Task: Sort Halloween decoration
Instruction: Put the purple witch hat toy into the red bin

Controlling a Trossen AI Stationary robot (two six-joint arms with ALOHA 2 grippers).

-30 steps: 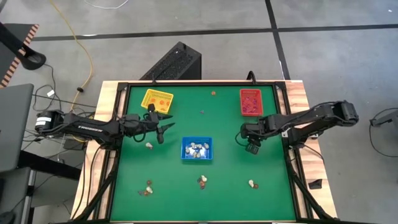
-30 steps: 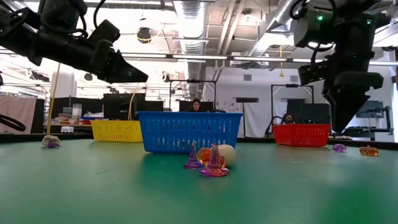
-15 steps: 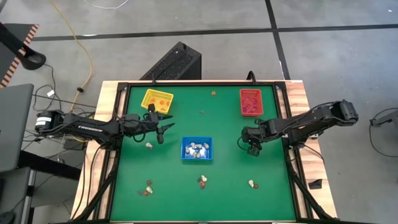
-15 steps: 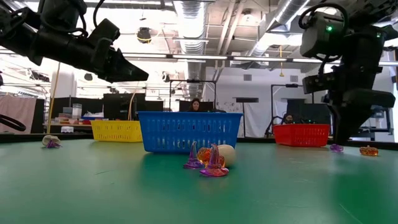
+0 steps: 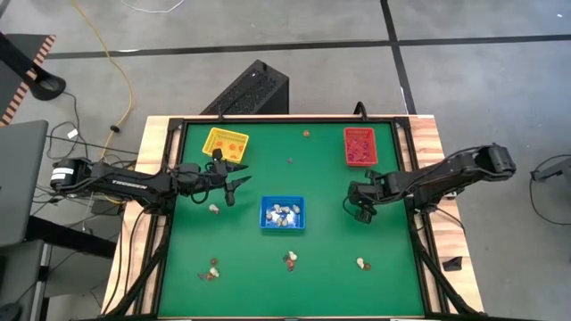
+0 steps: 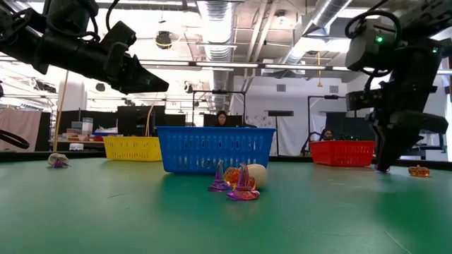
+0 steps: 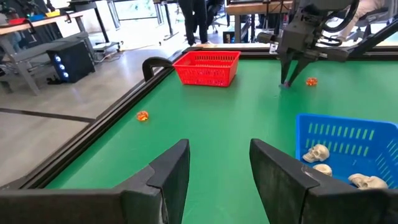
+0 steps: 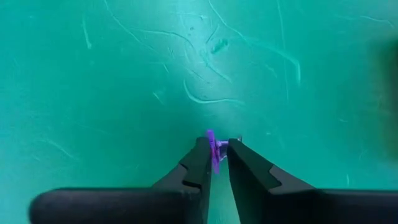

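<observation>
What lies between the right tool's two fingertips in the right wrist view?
A tiny purple trinket stands between the right tool's fingertips, down at the green mat; the right wrist view shows it.

We see a green table point(image 5: 330, 232) carrying yellow point(image 5: 226, 142), blue point(image 5: 282, 214) and red point(image 5: 359, 146) trays, with perhaps a dozen trinkets point(image 5: 291, 259) scattered beyond the right gripper point(image 5: 362, 216).

Bright, even overhead light; soft shadows; low view backlit.

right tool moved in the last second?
Yes. In the low view the right tool has come down to the green table, in front of the red tray, closing on a purple trinket.
</observation>
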